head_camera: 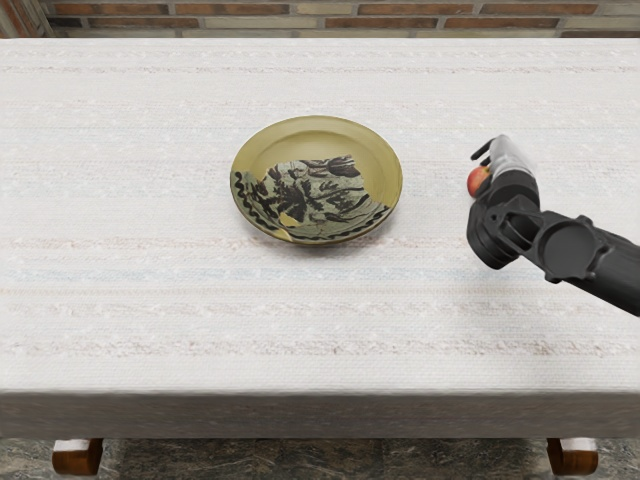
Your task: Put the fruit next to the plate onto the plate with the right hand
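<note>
The right hand [505,165] hides most of the fruit [476,181]; whether its fingers clamp it cannot be told.

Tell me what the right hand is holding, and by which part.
Cannot be told. The right hand covers the fruit beside the plate, hiding all but its left edge; whether it grips it, or where, does not show.

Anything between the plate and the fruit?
No. In the head view, only bare table lies between the plate and the fruit, which the right hand partly covers.
</note>
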`<control>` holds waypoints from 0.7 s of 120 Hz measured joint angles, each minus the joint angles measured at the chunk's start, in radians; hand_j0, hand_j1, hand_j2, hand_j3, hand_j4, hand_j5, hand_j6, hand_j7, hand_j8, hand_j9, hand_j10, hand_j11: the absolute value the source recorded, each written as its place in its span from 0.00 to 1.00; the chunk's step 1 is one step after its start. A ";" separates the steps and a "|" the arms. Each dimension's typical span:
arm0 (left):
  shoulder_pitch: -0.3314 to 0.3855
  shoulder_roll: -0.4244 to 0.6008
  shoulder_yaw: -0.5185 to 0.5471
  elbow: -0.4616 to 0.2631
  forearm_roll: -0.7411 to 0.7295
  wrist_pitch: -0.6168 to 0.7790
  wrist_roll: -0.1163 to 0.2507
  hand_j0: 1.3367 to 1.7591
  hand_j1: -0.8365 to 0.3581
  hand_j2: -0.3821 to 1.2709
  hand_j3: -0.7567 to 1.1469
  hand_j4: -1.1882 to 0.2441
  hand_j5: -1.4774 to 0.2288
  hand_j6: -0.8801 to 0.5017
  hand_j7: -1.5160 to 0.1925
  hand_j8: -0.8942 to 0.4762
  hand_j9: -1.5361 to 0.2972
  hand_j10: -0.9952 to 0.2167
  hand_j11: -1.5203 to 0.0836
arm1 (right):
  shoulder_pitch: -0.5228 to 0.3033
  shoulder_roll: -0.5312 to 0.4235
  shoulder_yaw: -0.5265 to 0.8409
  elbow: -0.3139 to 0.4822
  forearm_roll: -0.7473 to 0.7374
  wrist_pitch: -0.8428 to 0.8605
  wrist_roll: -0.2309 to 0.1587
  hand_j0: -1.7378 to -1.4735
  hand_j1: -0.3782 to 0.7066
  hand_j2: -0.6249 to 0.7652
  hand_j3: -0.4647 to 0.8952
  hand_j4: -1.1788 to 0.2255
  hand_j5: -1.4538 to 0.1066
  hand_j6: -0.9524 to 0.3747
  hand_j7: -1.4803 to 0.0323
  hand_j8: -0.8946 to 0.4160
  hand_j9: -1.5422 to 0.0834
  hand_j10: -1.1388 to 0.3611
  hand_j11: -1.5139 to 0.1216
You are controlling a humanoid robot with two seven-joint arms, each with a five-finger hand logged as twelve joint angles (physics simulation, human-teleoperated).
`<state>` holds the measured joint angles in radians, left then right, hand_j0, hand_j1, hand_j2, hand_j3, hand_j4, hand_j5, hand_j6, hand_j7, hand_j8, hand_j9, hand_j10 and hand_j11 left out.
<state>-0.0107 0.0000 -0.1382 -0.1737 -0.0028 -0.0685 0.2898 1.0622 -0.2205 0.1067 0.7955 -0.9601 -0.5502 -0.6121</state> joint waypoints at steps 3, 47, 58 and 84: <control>0.000 0.000 0.000 0.000 0.000 0.000 0.000 0.76 0.98 0.23 0.40 0.82 0.86 0.63 0.88 0.65 0.83 0.81 0.94 | -0.002 0.000 0.000 -0.001 -0.001 0.000 0.000 0.31 0.59 0.45 0.34 0.45 0.51 0.38 0.53 0.37 0.53 0.40 0.51; 0.000 0.000 0.000 0.000 0.000 0.000 0.000 0.76 0.98 0.23 0.40 0.82 0.86 0.63 0.88 0.65 0.83 0.81 0.94 | -0.015 0.008 0.001 -0.027 -0.002 0.002 0.000 0.35 0.59 0.54 0.34 0.34 0.40 0.37 0.41 0.40 0.42 0.37 0.40; 0.000 0.000 0.000 0.000 0.000 0.000 0.000 0.76 0.98 0.23 0.40 0.82 0.86 0.63 0.88 0.65 0.83 0.81 0.94 | -0.017 0.009 0.002 -0.028 0.007 0.000 0.001 0.35 0.60 0.60 0.34 0.29 0.37 0.37 0.36 0.39 0.38 0.35 0.36; 0.000 0.000 0.000 0.000 0.000 0.000 0.000 0.76 0.98 0.23 0.40 0.82 0.86 0.63 0.88 0.65 0.83 0.81 0.94 | -0.024 0.009 0.006 -0.028 0.023 -0.005 0.001 0.44 0.59 0.45 0.51 0.22 0.33 0.45 0.28 0.44 0.34 0.37 0.30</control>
<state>-0.0108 0.0000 -0.1382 -0.1734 -0.0030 -0.0687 0.2899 1.0386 -0.2115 0.1129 0.7672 -0.9366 -0.5552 -0.6113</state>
